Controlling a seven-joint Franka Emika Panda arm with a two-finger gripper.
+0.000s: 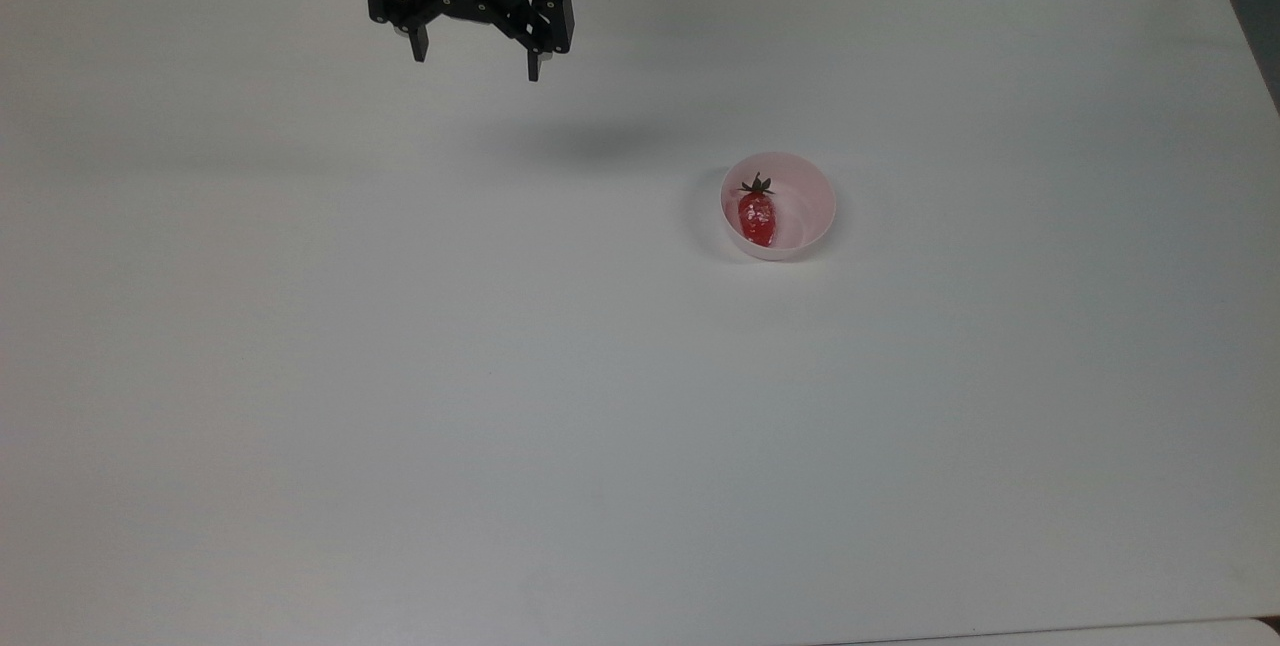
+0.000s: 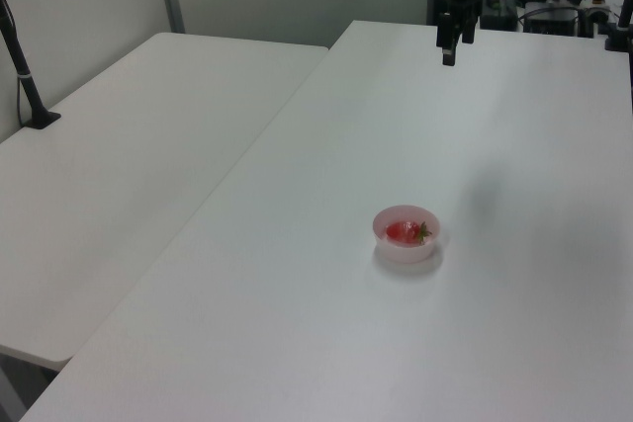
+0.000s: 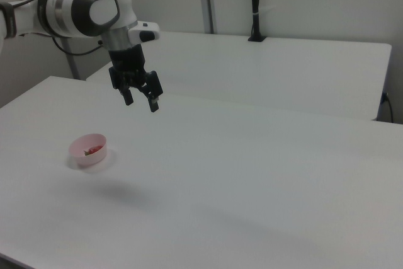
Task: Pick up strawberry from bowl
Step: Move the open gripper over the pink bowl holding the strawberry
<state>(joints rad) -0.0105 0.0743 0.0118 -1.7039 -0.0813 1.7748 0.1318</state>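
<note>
Strawberry (image 1: 757,217) lying on its side inside the pink bowl (image 1: 812,181), toward the top view's left part of the bowl, green cap (image 1: 757,186) pointing to the far wall. Red body touching the near-left wall, it seems. Bowl standing alone on the white table (image 1: 400,376), nothing else near.

Gripper (image 1: 478,66) hanging above the table, well apart from the bowl — at the top view's upper left, fingers spread, holding nothing. In the right view (image 3: 141,103) seen high over the table, the bowl (image 3: 89,149) below and to the right view's left.

Handling, as a judgement: probably very light, w/ a glossy skin, so slippery. Can't tell if real or plastic; if real, soft and easy to bruise, so gentle squeeze only. Bowl also light, approx. twice the berry's length across — little room for fingers, and any push on the rim could slide or tip it.

Where to take hold: across the widest part of the red body, i.e. mid-length, fingers on the two long sides, not on the leafy cap and not on the narrow tip, where slipping out is likely. Better to come straight down w/ fingers turned so that one passes between berry and near wall — tight there, maybe needing a small nudge first.
</note>
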